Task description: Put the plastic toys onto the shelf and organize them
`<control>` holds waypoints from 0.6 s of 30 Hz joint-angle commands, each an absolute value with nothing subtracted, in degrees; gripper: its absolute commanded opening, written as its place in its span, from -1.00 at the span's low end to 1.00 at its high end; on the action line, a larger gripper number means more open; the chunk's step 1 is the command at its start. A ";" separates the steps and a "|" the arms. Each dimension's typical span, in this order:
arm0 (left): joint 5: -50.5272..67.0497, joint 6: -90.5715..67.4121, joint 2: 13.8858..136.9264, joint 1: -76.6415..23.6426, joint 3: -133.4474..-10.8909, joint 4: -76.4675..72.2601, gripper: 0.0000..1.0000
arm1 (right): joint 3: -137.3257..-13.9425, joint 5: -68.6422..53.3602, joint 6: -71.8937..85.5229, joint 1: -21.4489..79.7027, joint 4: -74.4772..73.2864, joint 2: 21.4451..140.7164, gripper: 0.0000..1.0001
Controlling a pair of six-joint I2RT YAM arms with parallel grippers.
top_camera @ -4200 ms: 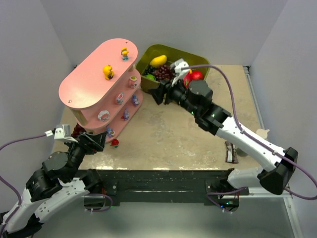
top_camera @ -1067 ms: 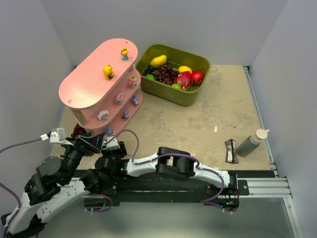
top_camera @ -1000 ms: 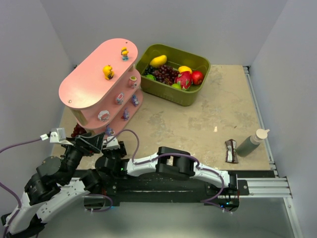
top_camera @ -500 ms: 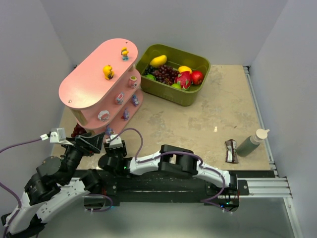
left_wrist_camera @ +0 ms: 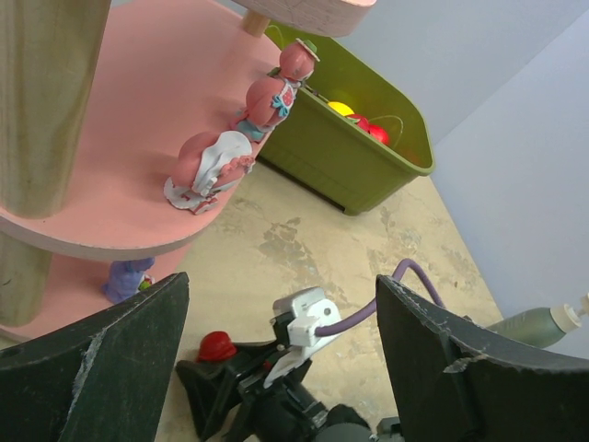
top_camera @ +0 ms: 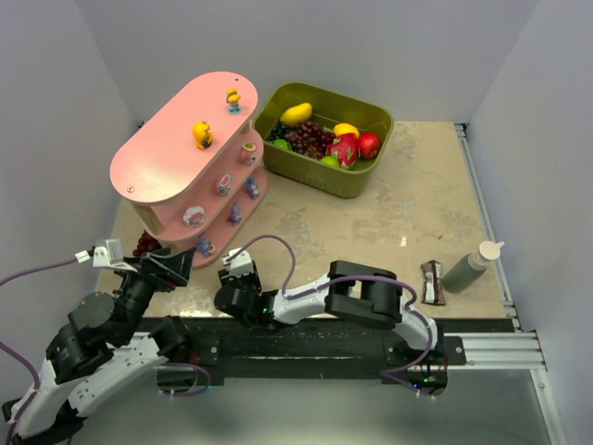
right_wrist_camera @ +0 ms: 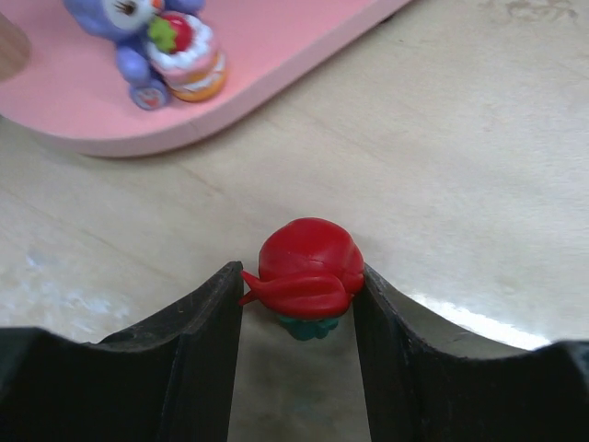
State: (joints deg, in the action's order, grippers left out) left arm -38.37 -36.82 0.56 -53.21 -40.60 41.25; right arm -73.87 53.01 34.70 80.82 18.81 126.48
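1. Clamps a small red figurine (right_wrist_camera: 308,276) between the right fingers (right_wrist_camera: 198,341), with both inner faces touching it near the tips.
2. Rests on the tabletop (right_wrist_camera: 460,138), just beside the rounded end of the pink shelf's (right_wrist_camera: 276,64) bottom board, not on it.
3. Stands roughly upright, red top up, teal base beneath; long axis hard to tell.
4. On that board, apart from the red one: a purple figurine (right_wrist_camera: 152,41) with a strawberry cake.
5. Holds the left fingers (left_wrist_camera: 120,359) wide apart, near the shelf's lower boards.

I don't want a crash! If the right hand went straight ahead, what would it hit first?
Probably the tall pink three-tier shelf's bottom board, beside the small purple plastic figurine; depth is unclear.
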 commanded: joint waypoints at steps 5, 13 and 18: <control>-39.90 -36.47 -2.72 -53.09 -40.69 40.43 0.73 | -65.57 43.69 28.05 77.87 19.69 110.93 -0.66; -40.69 -37.26 -2.99 -53.09 -41.04 41.22 0.73 | -63.28 39.29 23.21 75.94 13.63 98.80 -0.65; -42.18 -38.58 -3.25 -53.09 -41.39 42.53 0.72 | -63.98 38.93 20.83 75.59 8.79 90.63 -0.63</control>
State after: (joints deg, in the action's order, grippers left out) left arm -39.83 -37.10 0.56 -53.21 -40.60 41.85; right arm -63.53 39.68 24.25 76.01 12.78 96.77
